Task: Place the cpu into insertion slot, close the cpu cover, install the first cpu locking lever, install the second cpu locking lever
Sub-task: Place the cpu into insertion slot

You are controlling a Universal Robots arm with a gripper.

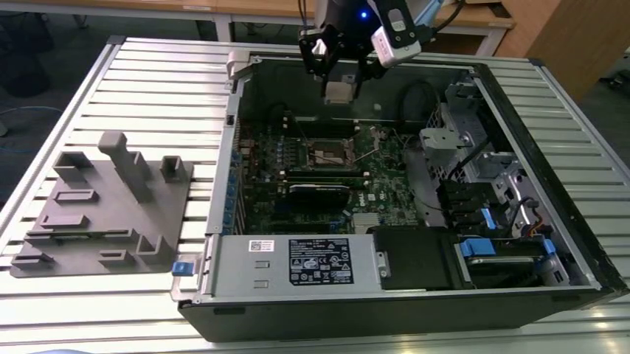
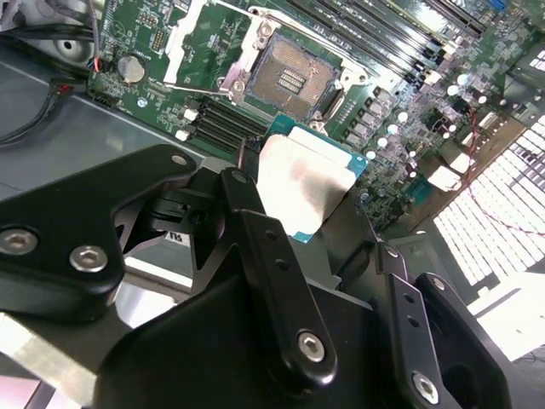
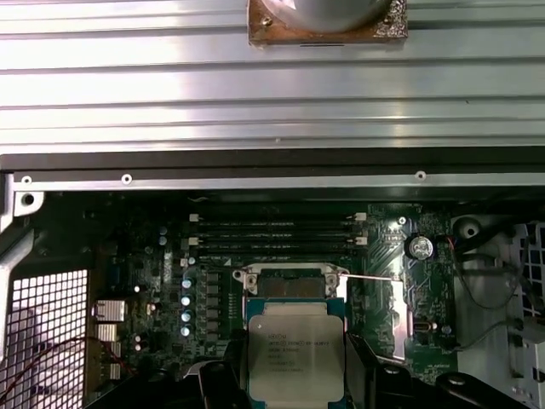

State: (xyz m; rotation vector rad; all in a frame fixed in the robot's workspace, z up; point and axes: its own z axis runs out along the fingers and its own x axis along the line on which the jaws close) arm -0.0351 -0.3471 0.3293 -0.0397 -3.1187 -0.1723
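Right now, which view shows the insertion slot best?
The second wrist view: the insertion slot lies bare, contacts visible, beyond the held cpu. The exterior view shows the slot small and far off; in the first wrist view the cpu hides part of it.

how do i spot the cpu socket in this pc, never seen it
Look into the open computer case on the slatted table, at its green motherboard. Near the board's middle sits the insertion slot, square with a dark centre and silvery rim, unlike the long narrow black memory slots flanking it; it is empty, the cpu being in the pincer.
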